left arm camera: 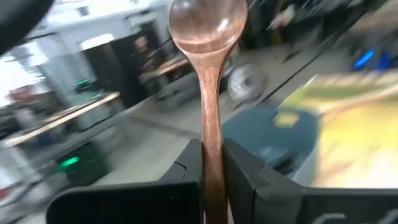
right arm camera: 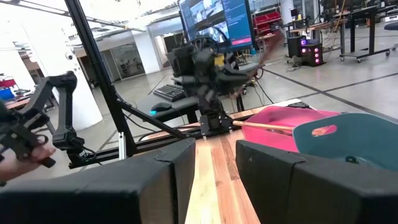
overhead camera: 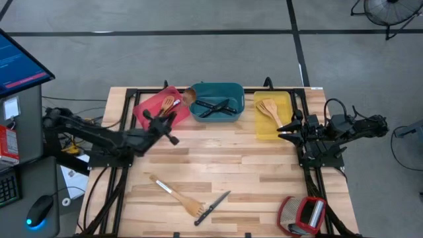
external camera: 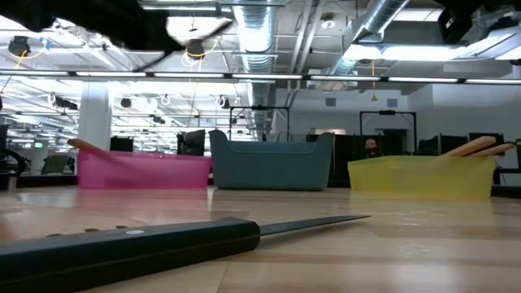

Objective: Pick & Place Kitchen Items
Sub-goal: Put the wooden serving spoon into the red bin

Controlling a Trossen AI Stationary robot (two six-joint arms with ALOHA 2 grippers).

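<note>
A long brown wooden spoon is pinched between the fingers of the left gripper, its handle clamped between the two dark pads and its rounded bowl standing well beyond the fingertips. In the high view this gripper is seen above the near edge of the red rectangular tray, with the spoon's bowl reaching over the gap between that tray and the teal rectangular tray.

A light wooden slotted spatula is held in the red tray, and slim black-handled knives lie in the teal one. Two more light wooden utensils rest in the yellow rectangular tray.

The right gripper is held just beside the yellow tray's right edge, its fingers spread apart around nothing.

Toward the front of the light wooden bench, another wooden slotted spatula lies flat, its head close to a black-handled knife with a silver blade. A bulky red-and-silver object sits at the front right corner.

No writing can be read on any of the items; text on the blue monitor screen is too small to make out.
</note>
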